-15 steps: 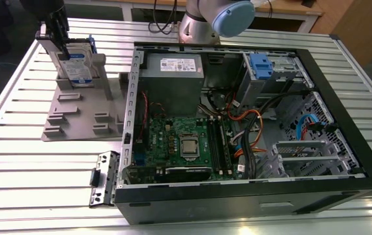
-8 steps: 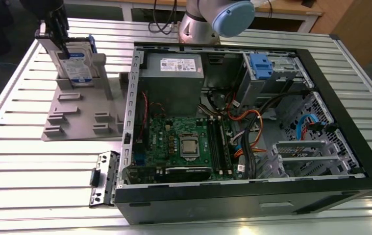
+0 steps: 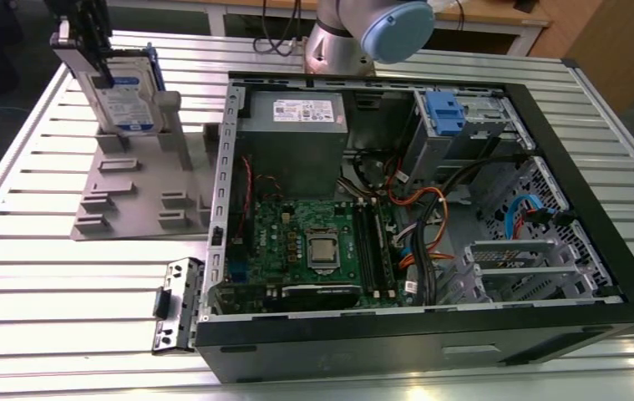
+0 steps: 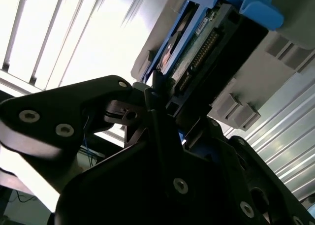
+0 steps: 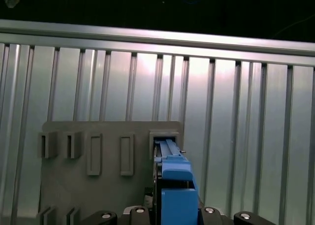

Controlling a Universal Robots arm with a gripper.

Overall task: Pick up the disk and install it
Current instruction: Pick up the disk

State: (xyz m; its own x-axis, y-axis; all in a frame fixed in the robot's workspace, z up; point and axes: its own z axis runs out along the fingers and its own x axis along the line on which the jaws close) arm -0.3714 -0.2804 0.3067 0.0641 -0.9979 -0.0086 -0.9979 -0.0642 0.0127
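Observation:
The disk (image 3: 127, 96), silver with a white-and-blue label and a blue carrier, stands upright at the far corner of the grey slotted holder (image 3: 139, 196), at the exterior view's left. My gripper (image 3: 80, 38) sits over its upper end, black fingers shut on it from both sides. In the second wrist view the disk (image 4: 206, 43) shows its connector edge between the fingers (image 4: 147, 94). In the first wrist view the blue carrier (image 5: 174, 185) runs from my gripper (image 5: 172, 212) down to a slot of the holder (image 5: 98, 185).
An open computer case (image 3: 584, 167) lies to the exterior view's right of the holder, with a grey box (image 3: 292, 125), a motherboard (image 3: 306, 242) and a silver cage with a blue latch (image 3: 450, 117) inside. A small metal bracket (image 3: 177, 305) lies by the case. The arm's base (image 3: 350, 33) stands behind.

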